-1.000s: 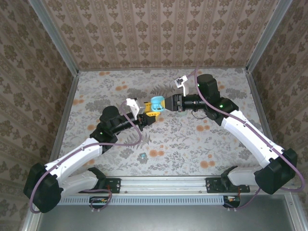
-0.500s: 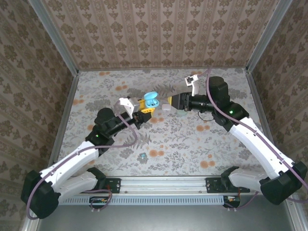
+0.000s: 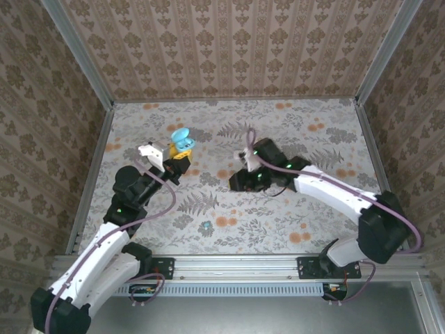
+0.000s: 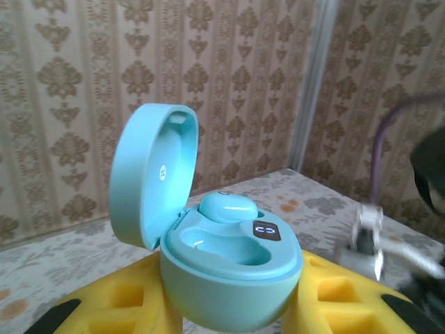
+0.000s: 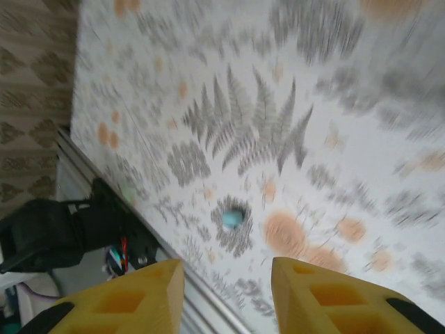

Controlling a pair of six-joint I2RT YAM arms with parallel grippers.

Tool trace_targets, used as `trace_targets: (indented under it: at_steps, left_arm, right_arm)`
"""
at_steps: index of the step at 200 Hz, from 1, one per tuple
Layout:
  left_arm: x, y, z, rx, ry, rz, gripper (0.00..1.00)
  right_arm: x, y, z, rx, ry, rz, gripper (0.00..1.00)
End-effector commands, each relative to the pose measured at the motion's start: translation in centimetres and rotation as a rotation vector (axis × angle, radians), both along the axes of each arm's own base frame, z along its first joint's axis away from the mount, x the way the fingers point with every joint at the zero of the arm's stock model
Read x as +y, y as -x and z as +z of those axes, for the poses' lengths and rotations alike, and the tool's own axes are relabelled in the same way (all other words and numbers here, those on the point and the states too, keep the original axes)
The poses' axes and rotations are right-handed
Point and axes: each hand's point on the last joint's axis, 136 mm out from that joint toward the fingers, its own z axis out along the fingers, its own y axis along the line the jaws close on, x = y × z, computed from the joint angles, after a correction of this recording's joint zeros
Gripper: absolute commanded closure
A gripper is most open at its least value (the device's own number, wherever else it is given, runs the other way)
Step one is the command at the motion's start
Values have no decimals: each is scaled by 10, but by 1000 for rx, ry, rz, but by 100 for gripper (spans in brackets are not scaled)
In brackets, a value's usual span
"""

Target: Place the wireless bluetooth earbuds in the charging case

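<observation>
Right gripper swung down; earbud blurred.

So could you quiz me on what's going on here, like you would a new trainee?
1. True or false: the lid of the blue case is shut.
2. Which hand holds the case: A) left, B) right, C) neither?
3. Fill in: the loose earbud lies on the ____.
Key: 1 false, the lid stands open; 2 A, the left hand; 3 table.
</observation>
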Motion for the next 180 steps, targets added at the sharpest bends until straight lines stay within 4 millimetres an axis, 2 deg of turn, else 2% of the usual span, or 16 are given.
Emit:
trace_targets:
  at_steps: [1,21,58,109,141,180]
  left_arm:
    - [17,-3,-1,21,12,47,73]
    - [25,-5,-1,19,10,59,73]
    - [34,-4,5,3,19,75,73]
    - [34,4,9,-4,21,58,73]
    - [37,9,11,-13,18,63,73]
    - [35,13,11,-16,12,50,72]
  right_arm:
    - [23,17,-29,120,57,-67,58]
    - [37,28,-49,158,139,-84,56]
    - [72,57,-70,207,143,-68,52]
    - [87,60,-88,223,166,-85,50]
    - [88,57,-101,242,199,-117,50]
    - [98,62,-107,251,215,-103,51]
